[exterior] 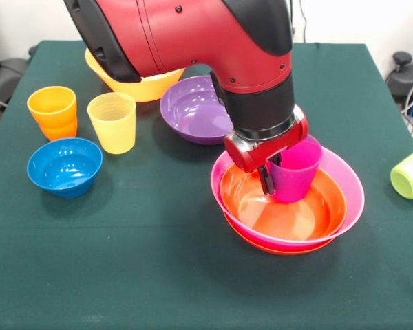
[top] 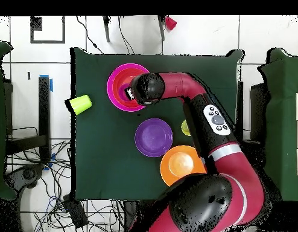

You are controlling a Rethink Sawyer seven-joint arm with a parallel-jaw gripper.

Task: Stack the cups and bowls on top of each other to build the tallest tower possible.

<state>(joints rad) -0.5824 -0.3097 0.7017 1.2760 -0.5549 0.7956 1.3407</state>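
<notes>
A pile of bowls stands front right: a red-orange bowl (exterior: pixel 289 216) nested in a pink bowl (exterior: pixel 351 185), with another red-orange rim (exterior: pixel 275 249) beneath. A purple cup (exterior: pixel 297 175) stands upright inside the top bowl. My gripper (exterior: pixel 272 172) is at the cup's left rim and looks shut on it, with one dark finger (exterior: pixel 267 180) showing outside the wall. In the overhead view my gripper (top: pixel 130 93) sits over the pink bowl (top: pixel 115 81). Loose are the purple bowl (exterior: pixel 189 110), yellow-orange bowl (exterior: pixel 141 88), blue bowl (exterior: pixel 63 166), orange cup (exterior: pixel 52 110) and yellow cup (exterior: pixel 112 122).
A lime green cup (exterior: pixel 411 173) lies on its side at the table's right edge, apart from the pile; it also shows in the overhead view (top: pixel 81 104). My arm hides part of the yellow-orange bowl. The purple bowl (top: pixel 154 137) sits close behind the pile.
</notes>
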